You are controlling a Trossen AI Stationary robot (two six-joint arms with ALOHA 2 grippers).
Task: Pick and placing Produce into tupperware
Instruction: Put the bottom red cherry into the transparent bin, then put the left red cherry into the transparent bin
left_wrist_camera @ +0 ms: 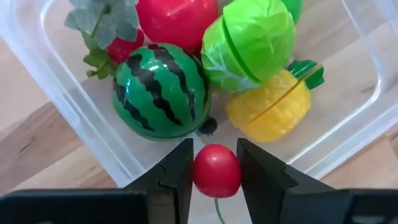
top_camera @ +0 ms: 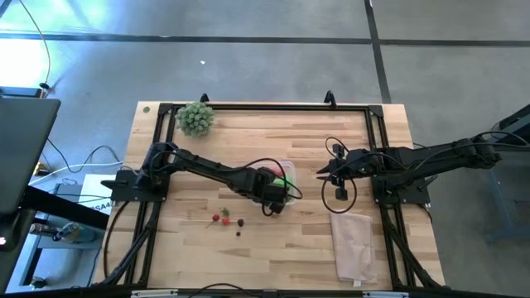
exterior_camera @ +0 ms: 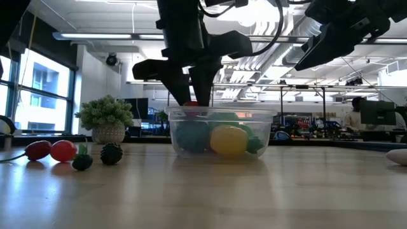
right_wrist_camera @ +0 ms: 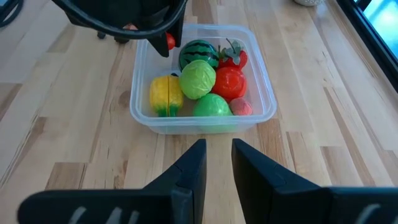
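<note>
- My left gripper hangs over the near rim of the small clear plastic squarish tupperware container, its two dark fingers pinched on a small shiny red cherry-like ball with a thin green stem trailing below it.
- No brand, label or lettering can be read on the container, the toys or my fingers.
- Inside the container, seen from my left wrist: one dark-striped green watermelon ball, one bright green leafy cabbage toy, one yellow ribbed toy with a green stalk, one large glossy red fruit and one smaller red piece under grey-green leaves.
- My right wrist view also counts a second plain green ball and a small pinkish-red piece along the container's near wall, the pieces packed close and touching.
- On the open wooden table, well apart from the container, the low view shows four loose pieces in a cluster: two small red fruits side by side and two tiny dark berries just beside them.
- My right gripper hovers above bare wood near the container's side, holding nothing, its fingers standing slightly apart.
- A bushy pale-green plant in a pot stands near the table's far edge; a folded beige cloth lies toward the front right corner.
- Bare planks lie between the container and the cloth; a black frame rims the table.
</note>
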